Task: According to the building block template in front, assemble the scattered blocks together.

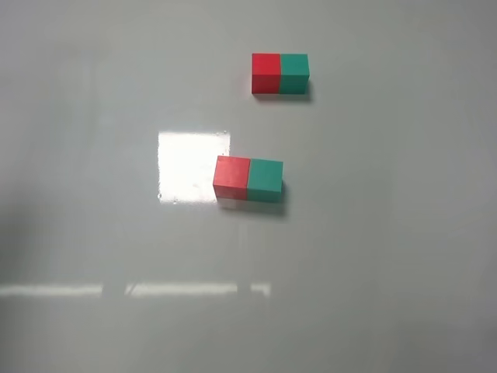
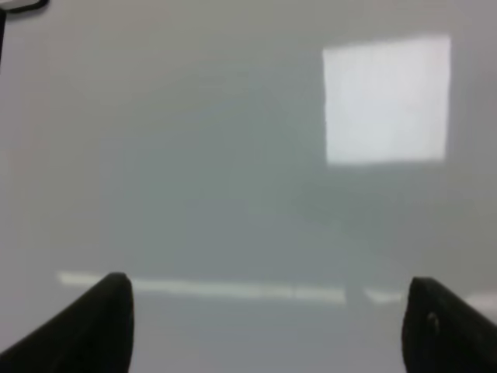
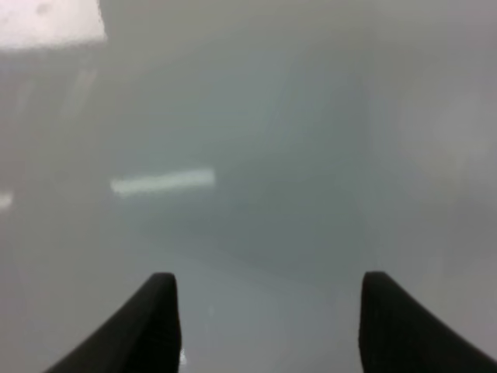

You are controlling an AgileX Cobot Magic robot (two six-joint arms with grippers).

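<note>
red cube (image 1: 231, 176) flush against green cube (image 1: 265, 177), near template (image 1: 280, 74); left claw (image 2: 268, 322) spread, right claw (image 3: 268, 315) parted, both empty

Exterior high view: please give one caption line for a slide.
Red cube and green cube sit joined on the table, matching the template behind.

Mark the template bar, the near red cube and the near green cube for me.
building block template (image 1: 279, 72), exterior high view, on the seam between its red and green halves.
red cube (image 1: 231, 176), exterior high view, on its top face.
teal-green cube (image 1: 265, 178), exterior high view, on its top face.
</note>
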